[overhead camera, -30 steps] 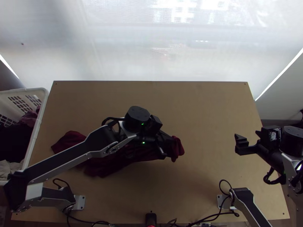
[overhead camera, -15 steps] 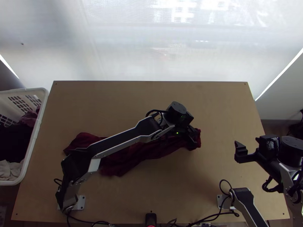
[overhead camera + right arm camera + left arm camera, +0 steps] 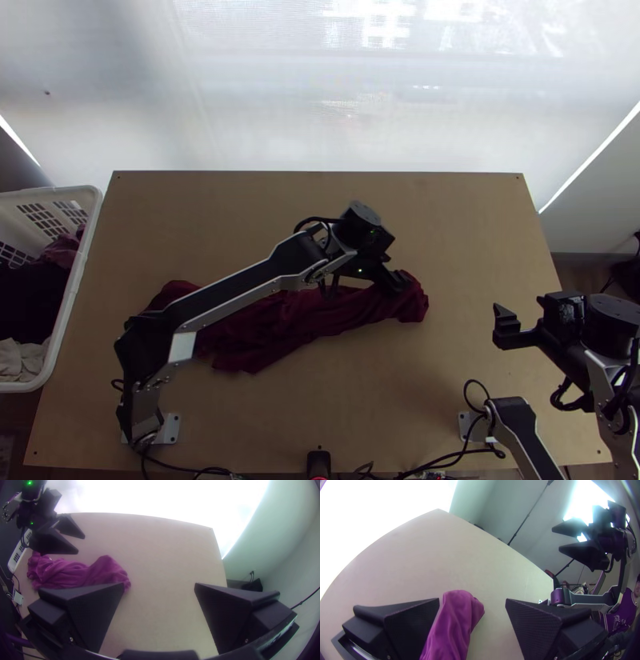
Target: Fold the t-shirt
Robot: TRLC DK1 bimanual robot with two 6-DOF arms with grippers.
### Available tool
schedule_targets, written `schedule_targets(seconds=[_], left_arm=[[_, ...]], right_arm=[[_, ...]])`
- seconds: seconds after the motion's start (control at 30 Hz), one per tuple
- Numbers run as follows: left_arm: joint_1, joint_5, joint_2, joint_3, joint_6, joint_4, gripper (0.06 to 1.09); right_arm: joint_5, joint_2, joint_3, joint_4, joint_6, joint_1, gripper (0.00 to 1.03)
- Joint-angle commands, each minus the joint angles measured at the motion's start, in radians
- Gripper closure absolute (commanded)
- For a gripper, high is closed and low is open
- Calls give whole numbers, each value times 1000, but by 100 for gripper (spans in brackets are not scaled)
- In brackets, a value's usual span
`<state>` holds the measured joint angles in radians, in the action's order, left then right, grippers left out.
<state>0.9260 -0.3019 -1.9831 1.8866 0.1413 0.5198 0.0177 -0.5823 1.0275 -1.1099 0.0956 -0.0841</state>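
left tool [image 3: 472, 600] gapes wide, empty; bunched t-shirt [image 3: 320, 316] has shifted toward right tool [image 3: 159, 585], also wide open, empty; spreading likely needed before folding.

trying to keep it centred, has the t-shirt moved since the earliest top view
Yes, to the right: in the top view the t-shirt lies farther from the white basket, and its right end is nearer the table's right edge.

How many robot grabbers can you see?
2. The left gripper is open, above the dark red t-shirt near its right end in the top view. The right gripper is open too, over by the right side of the table.
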Motion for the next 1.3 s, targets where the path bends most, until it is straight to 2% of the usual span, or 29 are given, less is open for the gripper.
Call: schedule_targets(seconds=[0.0, 0.07, 0.17, 0.33, 0.43, 0.7, 0.9, 1.07, 1.1, 1.13, 1.17, 1.23, 1.27], left_arm=[[-72, 43, 210, -198, -135, 105, 11], [-82, 57, 279, -268, -201, 178, 11], [-88, 145, 417, -415, -295, 190, 11], [-197, 162, 580, -626, -393, 283, 11], [-273, 195, 691, -748, -440, 290, 11], [-409, 359, 951, -1029, -635, 283, 11], [-550, 373, 1100, -1164, -816, 289, 11], [-584, 369, 1132, -1221, -832, 298, 14], [-593, 368, 1121, -1216, -819, 298, 14], [-593, 368, 1106, -1213, -798, 299, 15], [-595, 368, 1090, -1209, -773, 299, 19], [-601, 357, 1070, -1205, -740, 296, 30], [-607, 353, 1070, -1205, -724, 284, 30]], right_arm=[[-1, -13, -3, 15, -5, -2, 5], [-2, -19, -6, 25, -10, -3, 5], [-4, -36, -14, 41, -28, -14, 5], [-13, -76, -10, 79, -36, -25, 5], [-33, -88, 6, 79, -48, -26, 5], [-79, -99, 16, 62, -59, -34, 5], [-127, -117, 0, 61, -60, -48, 5], [-190, -156, -58, 58, -60, -97, 5], [-205, -166, -70, 55, -59, -114, 6], [-220, -179, -78, 53, -54, -132, 13], [-234, -191, -86, 53, -53, -151, 16], [-236, -212, -84, 64, -57, -163, 16], [-236, -228, -80, 65, -57, -177, 16]])
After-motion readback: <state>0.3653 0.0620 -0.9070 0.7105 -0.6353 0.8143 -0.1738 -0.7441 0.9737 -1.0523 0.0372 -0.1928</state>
